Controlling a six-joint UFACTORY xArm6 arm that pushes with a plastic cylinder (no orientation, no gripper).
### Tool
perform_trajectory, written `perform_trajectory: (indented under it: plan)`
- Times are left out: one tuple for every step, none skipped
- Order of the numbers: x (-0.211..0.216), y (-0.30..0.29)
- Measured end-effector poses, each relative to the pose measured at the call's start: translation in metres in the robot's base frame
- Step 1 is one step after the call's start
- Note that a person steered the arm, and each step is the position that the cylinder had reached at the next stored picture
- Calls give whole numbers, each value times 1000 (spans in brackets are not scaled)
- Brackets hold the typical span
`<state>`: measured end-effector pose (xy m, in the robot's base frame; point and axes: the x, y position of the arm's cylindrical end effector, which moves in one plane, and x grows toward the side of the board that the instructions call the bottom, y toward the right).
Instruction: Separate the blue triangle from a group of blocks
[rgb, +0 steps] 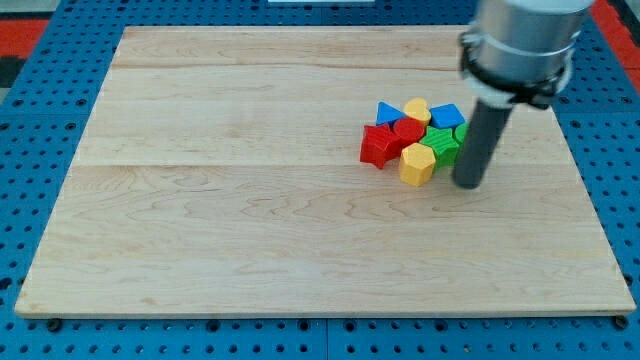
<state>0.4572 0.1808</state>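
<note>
Arm enters from the view's top right — grey cylindrical housing with a black collar, partly cut off by the frame edge. Dark rod hangs straight down from it, upright, no tilt. My tip (468, 186) sits at the rod's bottom end — on the board surface.

The arm's grey housing (525, 40) is running off the view's top edge and is showing blurred. The rod is covering the right side of the green block (443, 143), whose shape is staying unclear among its neighbours.
</note>
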Motion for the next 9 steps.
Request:
perform_trajectory:
  plan:
    - [-31, 55]
    - [-40, 67]
    - [-40, 20]
    - [-40, -44]
    - [-39, -114]
    - [-39, -178]
    - [-49, -190]
    - [-49, -174]
    - [-50, -139]
